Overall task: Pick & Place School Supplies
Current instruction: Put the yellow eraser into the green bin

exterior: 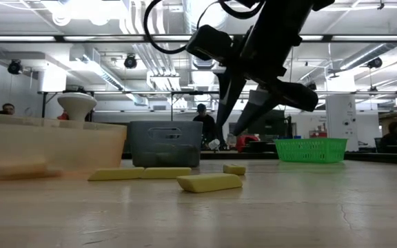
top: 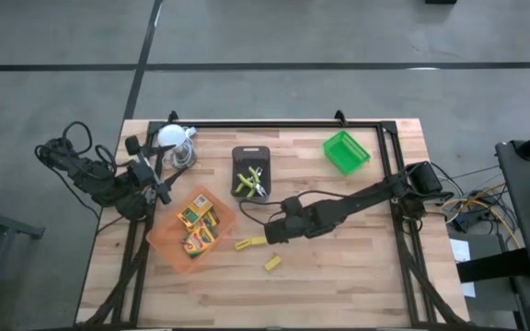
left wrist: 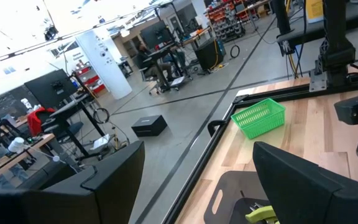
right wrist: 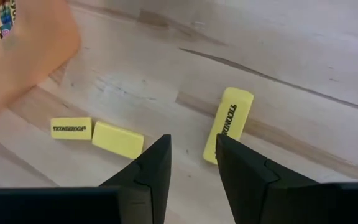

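Observation:
Three yellow blocks lie flat on the wooden table: two end to end (right wrist: 71, 128) (right wrist: 118, 139) and one apart (right wrist: 229, 124). My right gripper (right wrist: 192, 138) hangs over them, slanting down, its fingers a narrow gap apart with nothing between; in the high view it (top: 270, 235) is just right of the pair (top: 251, 243). The orange tray (top: 168, 248) holds crayon boxes (top: 199, 225). The black tray (top: 251, 154) holds lime-handled pliers (top: 249, 181). My left gripper (top: 161, 187) waits open at the table's left, above the orange tray's far end.
A green basket (top: 346, 152) stands at the far right. A white-topped metal object (top: 175, 138) stands at the far left. A black frame rail (top: 274, 123) runs along the far edge and down both sides. Bare wood lies near the front edge (top: 339, 285).

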